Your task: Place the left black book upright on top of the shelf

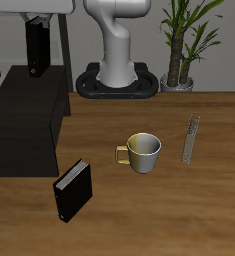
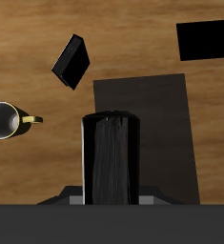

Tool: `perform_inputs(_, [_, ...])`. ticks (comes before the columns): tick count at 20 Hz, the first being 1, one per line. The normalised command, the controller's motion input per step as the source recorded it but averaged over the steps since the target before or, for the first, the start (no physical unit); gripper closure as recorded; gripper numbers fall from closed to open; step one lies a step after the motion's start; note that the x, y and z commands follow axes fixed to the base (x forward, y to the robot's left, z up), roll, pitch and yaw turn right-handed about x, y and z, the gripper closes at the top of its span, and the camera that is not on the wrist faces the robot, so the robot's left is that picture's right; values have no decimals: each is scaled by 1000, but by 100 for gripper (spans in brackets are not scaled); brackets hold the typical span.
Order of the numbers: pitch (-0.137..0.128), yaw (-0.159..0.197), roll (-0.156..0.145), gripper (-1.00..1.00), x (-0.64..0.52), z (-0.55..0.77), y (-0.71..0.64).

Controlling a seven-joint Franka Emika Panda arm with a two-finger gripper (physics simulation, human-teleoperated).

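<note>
The shelf (image 1: 29,125), a low matte-black cabinet with a flat top, is the biggest thing on the table and serves as the landmark here. Directly above its top, the gripper (image 1: 35,72) holds the left black book (image 1: 36,45) in an upright attitude; in the exterior view the book hangs clear of the top, with a visible gap between its lower edge and the surface. The wrist view looks straight down the book (image 2: 111,157) onto the shelf top (image 2: 166,114), which confirms that the book sits over the cabinet and not past its edge. The fingers themselves show on both sides of the cover, and they are plainly clamped on the book. The second black book (image 1: 73,190) lies just off the shelf's front corner, nearer the table's front edge, tilted. The mug (image 1: 142,152) stands well apart from the shelf, toward the table's middle, and the thin grey-beige book (image 1: 191,139) is farther from the shelf again, beyond the mug. By my judgement the pick and carry are done; what is left is lowering the book until it stands on the top, then letting go without tipping it.
</note>
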Motion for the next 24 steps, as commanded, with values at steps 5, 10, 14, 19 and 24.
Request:
perform_inputs(5, [2,-13,-17,100,7,-118,-272])
perform_inputs(10, [-2,-4,-31,100,57,-159,-174])
perform_inputs(14, [3,-5,-33,100,85,-150,-157])
perform_inputs(19, [43,-22,-24,100,124,-252,-54])
perform_inputs(24, [47,-28,-76,-100,121,-195,-113])
